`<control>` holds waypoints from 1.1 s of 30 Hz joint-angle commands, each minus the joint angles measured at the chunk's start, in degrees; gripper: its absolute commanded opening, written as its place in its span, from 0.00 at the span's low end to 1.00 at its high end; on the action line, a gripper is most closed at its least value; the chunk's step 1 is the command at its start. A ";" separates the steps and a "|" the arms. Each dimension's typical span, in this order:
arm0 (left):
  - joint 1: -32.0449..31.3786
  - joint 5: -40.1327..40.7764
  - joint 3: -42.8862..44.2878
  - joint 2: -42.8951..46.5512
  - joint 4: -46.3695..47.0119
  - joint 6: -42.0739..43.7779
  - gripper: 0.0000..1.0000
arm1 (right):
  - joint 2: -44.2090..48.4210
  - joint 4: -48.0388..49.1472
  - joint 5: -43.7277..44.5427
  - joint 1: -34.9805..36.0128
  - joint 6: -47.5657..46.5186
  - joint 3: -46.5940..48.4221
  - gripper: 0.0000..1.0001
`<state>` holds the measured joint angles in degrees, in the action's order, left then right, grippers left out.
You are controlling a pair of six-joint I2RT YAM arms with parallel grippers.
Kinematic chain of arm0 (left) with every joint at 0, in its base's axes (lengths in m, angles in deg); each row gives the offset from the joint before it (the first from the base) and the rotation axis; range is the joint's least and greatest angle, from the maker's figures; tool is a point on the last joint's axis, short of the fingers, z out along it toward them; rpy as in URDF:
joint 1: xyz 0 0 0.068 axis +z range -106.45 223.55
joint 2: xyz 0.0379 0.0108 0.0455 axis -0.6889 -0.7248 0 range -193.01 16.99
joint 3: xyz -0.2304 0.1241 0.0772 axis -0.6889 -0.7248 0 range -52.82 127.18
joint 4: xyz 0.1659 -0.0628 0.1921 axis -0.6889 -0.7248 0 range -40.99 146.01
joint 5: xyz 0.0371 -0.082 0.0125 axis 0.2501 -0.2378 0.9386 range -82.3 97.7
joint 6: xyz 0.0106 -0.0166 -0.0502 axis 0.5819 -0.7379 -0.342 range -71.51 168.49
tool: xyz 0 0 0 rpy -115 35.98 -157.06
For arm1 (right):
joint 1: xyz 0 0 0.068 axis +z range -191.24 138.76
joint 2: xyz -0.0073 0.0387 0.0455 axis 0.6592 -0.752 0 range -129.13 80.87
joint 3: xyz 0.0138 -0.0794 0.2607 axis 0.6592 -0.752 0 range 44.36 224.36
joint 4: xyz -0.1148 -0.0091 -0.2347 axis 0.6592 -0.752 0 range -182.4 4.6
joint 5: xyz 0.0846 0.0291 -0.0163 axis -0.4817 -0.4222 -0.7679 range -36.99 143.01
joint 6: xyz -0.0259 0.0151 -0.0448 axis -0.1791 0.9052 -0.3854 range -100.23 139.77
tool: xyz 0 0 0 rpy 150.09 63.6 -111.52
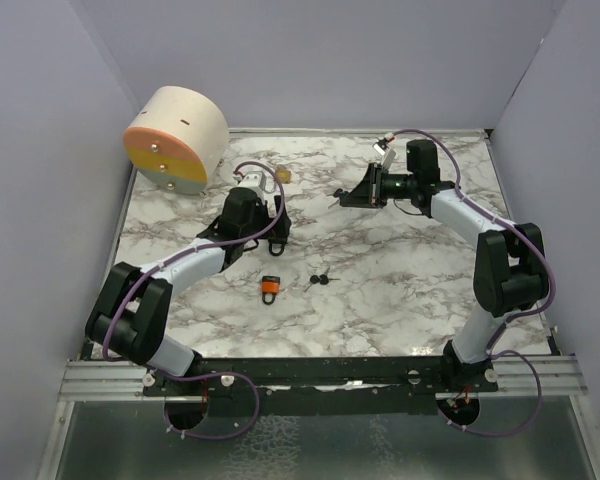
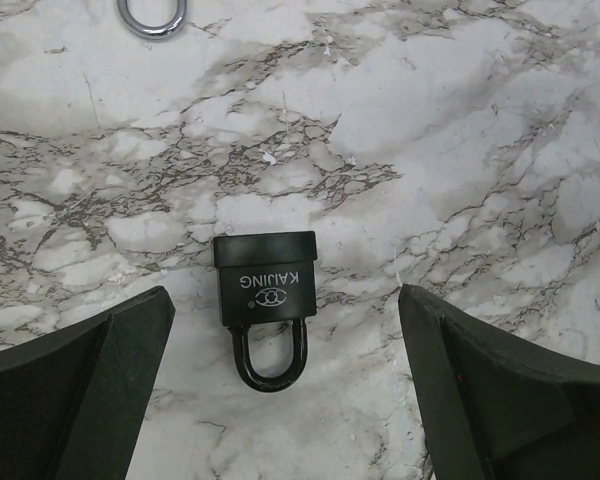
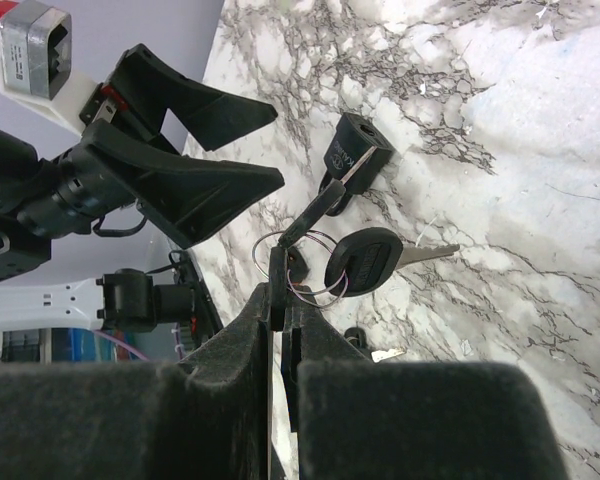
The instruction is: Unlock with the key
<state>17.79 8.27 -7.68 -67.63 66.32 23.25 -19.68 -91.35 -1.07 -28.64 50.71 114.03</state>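
The black padlock is seen lying flat on the marble table, its body marked KAIING and its shackle turned toward the left wrist camera. It is flanked by the left gripper, whose jaws are spread wide. One finger stands to each side of the lock, neither touches it, and nothing is held. In the top view this gripper is placed left of the table's middle, and the padlock beneath it is hard to make out there.

The key is held by the right gripper, whose jaws are pressed together on it, with the shaft pointed out toward the padlock. A second key, black-headed, is hung just beside it, its silver blade turned off to the side. From the right wrist view it cannot be told whether the held key's tip meets the padlock. In the top view the right gripper is seen apart from the left one, to its right and farther back.

Nearer the arm bases, an orange lock and a spare pair of keys are laid on the table, near each other. A silver loop is cut off by the top edge of the left wrist view. A round cream drum with an orange face is set at the far left corner, and a small tan object is seen to its right.
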 commanded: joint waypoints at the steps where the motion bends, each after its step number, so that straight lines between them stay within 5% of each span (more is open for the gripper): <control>1: -1.19 2.83 2.26 -0.51 -2.78 -0.98 0.99 | 1.32 1.83 0.21 -0.49 -0.34 -0.10 0.01; 13: -1.96 1.91 2.22 -1.46 -3.41 -1.23 0.99 | 1.37 1.40 0.47 -0.47 -0.62 -0.02 0.01; 33: -6.21 13.24 12.00 -14.55 -13.12 3.26 0.96 | 1.42 1.05 0.56 -0.74 -1.32 -0.50 0.01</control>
<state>12.06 17.45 1.46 -79.43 56.18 24.85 -19.68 -91.38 -1.05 -28.99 50.49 114.03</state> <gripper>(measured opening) 0.957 0.041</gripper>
